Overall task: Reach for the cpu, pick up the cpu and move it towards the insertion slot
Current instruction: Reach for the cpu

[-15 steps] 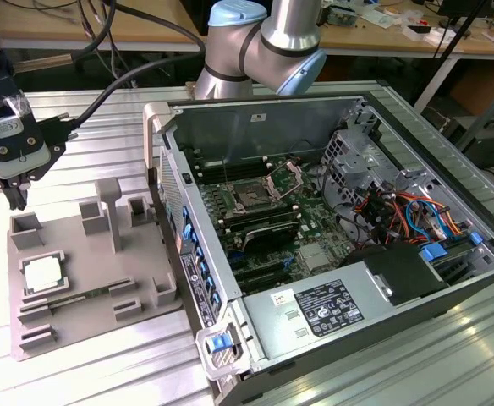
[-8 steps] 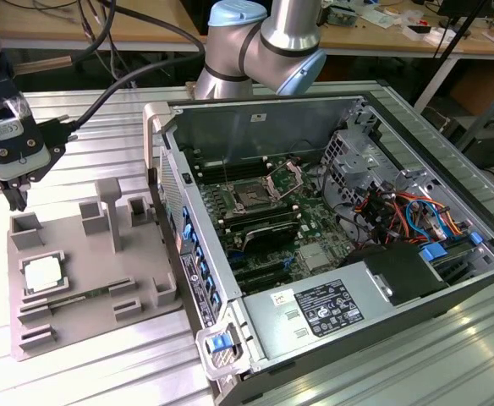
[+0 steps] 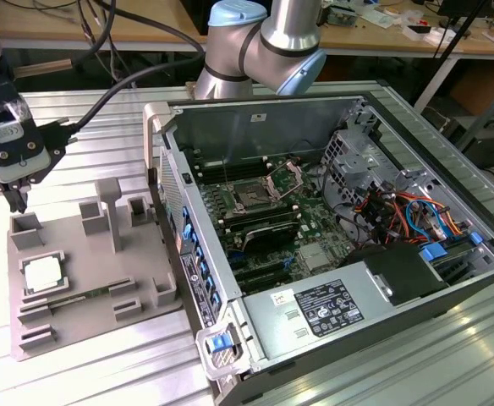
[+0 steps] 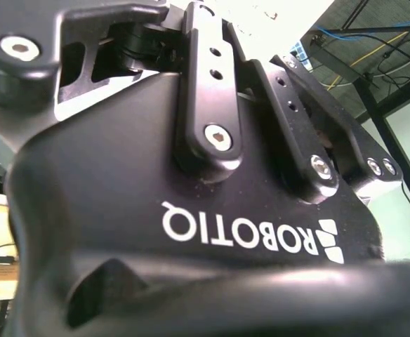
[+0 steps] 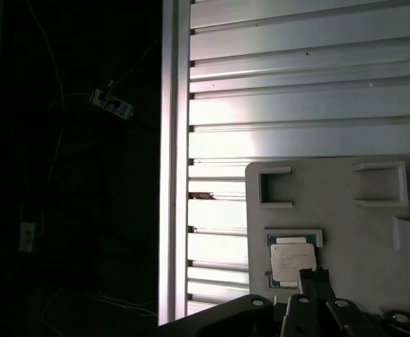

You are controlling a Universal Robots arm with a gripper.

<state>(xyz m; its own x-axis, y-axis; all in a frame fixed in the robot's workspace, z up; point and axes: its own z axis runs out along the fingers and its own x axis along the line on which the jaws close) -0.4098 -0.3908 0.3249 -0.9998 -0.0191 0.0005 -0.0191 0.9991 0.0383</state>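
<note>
**Gripper (image 3: 15, 201) over the fixture (image 3: 95, 283), cpu (image 3: 42, 272) not yet taken**

The step in hand, as I judge it, is the reach. In the exterior view the gripper hangs at the exterior view's left, above the far edge of the grey fixture, and it carries nothing. It is closed. The cpu lies flat in its square recess on the fixture, near the gripper but apart from it, with nothing on top of it. In the first wrist view the cpu (image 5: 293, 261) is close in front of the gripper (image 5: 316, 284), and its pale top is plainly seen. The slot (image 3: 254, 196) is well apart, on the board inside the open case (image 3: 255, 127), toward the exterior view's right.

To do this reach well, I think the gripper must stand exactly over the middle of the cpu, with its jaws parallel to two opposite edges, before it goes down. The chip is thin and sits inside a raised rim, so there is little edge to take. A tilted or off-centre descent could press on the rim or on a corner of the chip. A slow, straight descent seems safest, with a light grip, because the underside is probably delicate.
</note>
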